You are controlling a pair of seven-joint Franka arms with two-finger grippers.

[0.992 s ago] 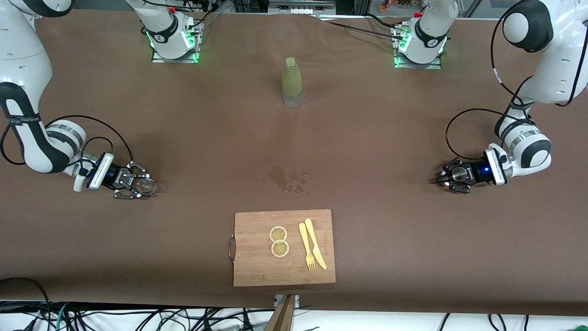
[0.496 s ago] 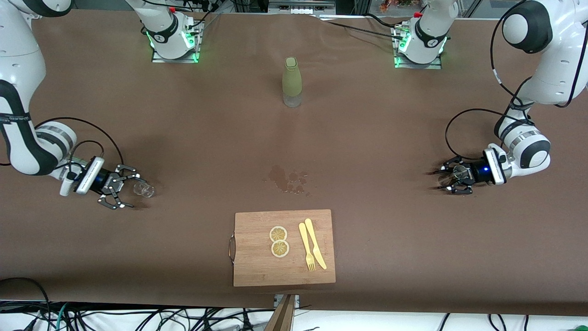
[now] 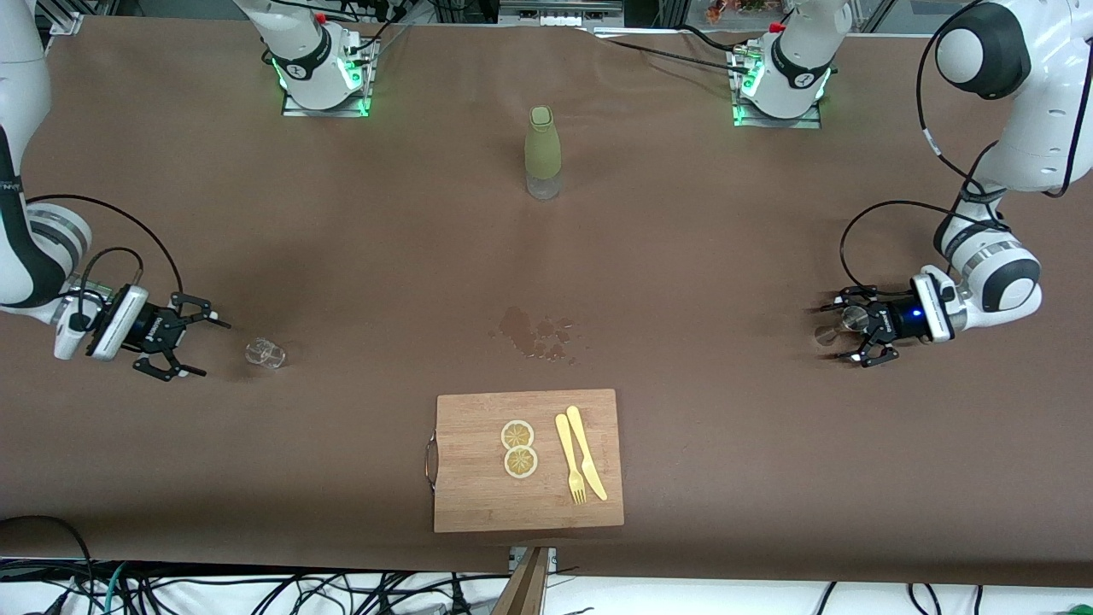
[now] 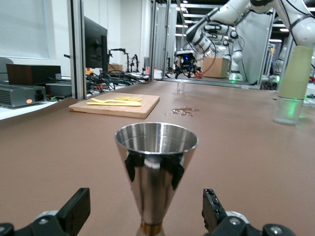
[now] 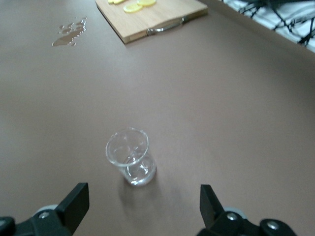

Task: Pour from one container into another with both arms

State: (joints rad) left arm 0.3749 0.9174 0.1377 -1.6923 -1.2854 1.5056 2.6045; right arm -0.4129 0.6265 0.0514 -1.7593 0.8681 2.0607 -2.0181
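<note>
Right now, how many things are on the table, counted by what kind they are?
Containers: 3: clear glass, metal cup, green bottle
Cutting board: 1
Lemon slices: 2
Yellow cutlery: 2: fork, knife
Total: 8

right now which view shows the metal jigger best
The left wrist view: the metal jigger stands upright, close, between open jaws. The front view shows it small by the left gripper. The right wrist view misses it.

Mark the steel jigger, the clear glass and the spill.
steel jigger [image 4: 156, 169], left wrist view, on the cone's wall below the rim.
clear glass [image 5: 129, 156], right wrist view, on its side wall.
spill [image 3: 536, 332], front view, on the middle of the wet patch.
</note>
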